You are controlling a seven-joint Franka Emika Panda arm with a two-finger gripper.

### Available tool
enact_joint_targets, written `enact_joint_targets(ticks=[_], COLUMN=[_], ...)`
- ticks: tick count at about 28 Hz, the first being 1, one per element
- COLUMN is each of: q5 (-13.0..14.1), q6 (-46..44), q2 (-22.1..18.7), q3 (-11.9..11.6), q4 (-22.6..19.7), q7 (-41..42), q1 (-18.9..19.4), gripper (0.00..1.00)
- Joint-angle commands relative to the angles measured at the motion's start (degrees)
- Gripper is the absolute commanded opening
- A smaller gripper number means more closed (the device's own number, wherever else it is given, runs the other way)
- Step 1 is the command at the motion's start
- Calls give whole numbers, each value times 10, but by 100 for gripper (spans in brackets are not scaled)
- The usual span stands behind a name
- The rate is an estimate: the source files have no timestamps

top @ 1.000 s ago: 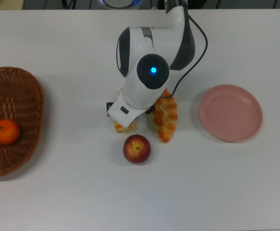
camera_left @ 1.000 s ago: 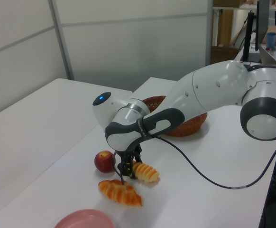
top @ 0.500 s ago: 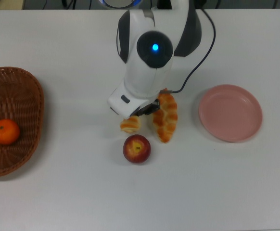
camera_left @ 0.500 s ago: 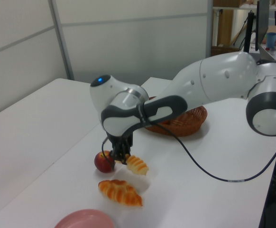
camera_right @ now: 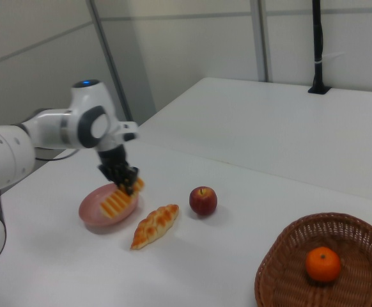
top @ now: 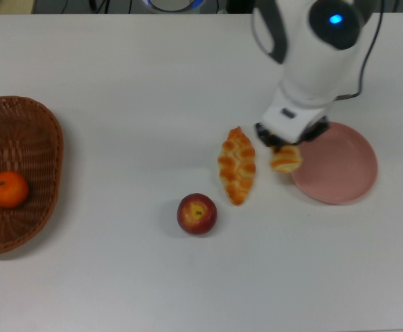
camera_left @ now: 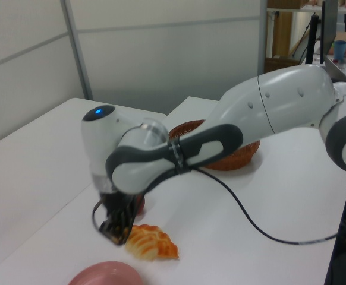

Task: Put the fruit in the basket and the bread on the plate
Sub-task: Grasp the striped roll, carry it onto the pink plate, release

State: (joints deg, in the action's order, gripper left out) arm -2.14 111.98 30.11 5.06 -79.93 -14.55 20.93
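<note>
The ridged roll has been carried from frame centre to the plate at the top view's right, clenched in the claw. It hangs over the plate's near rim, so if released now, it could be tipped onto the tabletop.

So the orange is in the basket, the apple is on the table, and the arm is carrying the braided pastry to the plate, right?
Not quite: the end effector carries the ridged roll, not the braided pastry, which lies on the table, as the right view shows. The rest is right.
</note>
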Motion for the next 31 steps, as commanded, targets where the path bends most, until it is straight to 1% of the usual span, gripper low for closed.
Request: enact_joint_targets(ticks=[1,2,3,4,5,6,7,9,10,17,25,30,31], q5=[-32,-44,-57,-70,-82,-106,-117,-135,-137,-134,-132,-132,-132], q6=[76,90,101,110,116,119,119,119,119,115,116,117,117], q2=[16,21,25,28,32,38,40,40,40,33,24,18,16], q3=[8,8,8,8,8,8,8,8,8,2,1,-1,-7], q4=[4,4,3,2,1,-1,-1,-3,-3,-1,2,2,2], q7=[-60,-68,-77,-86,-94,-113,-121,-132,-135,-137,-137,-137,-136], q1=[52,60,68,75,79,84,88,92,92,86,60,28,12], gripper=[0,0,5,17,37,96,100,100,100,100,100,100,100])
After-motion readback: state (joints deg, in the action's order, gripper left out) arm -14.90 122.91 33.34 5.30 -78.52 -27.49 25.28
